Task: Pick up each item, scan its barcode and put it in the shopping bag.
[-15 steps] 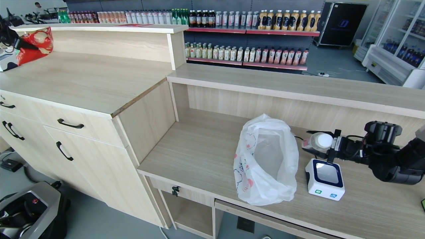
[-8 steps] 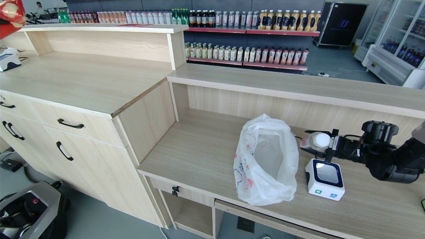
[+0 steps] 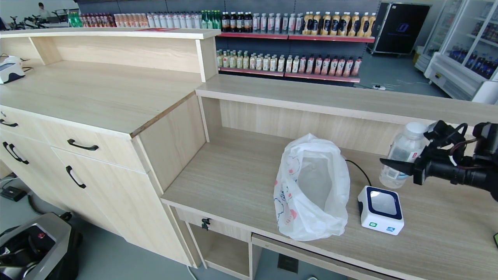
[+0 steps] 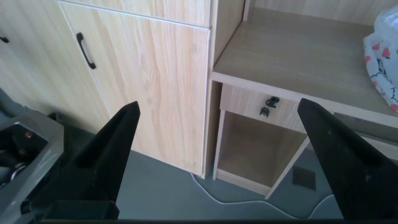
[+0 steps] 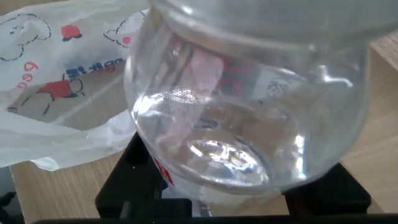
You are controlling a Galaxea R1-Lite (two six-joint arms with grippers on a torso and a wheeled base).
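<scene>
Currently, right gripper (image 3: 397, 164) clamps the upright bottle (image 3: 404, 149); scanner (image 3: 381, 209) lies at seven o'clock, shopping bag (image 3: 311, 186) at nine.

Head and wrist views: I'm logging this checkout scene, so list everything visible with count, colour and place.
pale wooden counter: one, light wood, under bag and scanner.
thin plastic shopping bag: one, white with red print, open on the counter.
box-shaped barcode scanner: one, white and dark blue, on the counter right of the bag.
clear plastic water bottle with white cap: one, clear, upright in the right gripper, beyond the scanner.
shelved drink bottles: many, mixed colours, behind the counter.
left gripper: one, black, open, over the floor beside the cabinet.
right gripper: one, black, shut on the bottle.
</scene>
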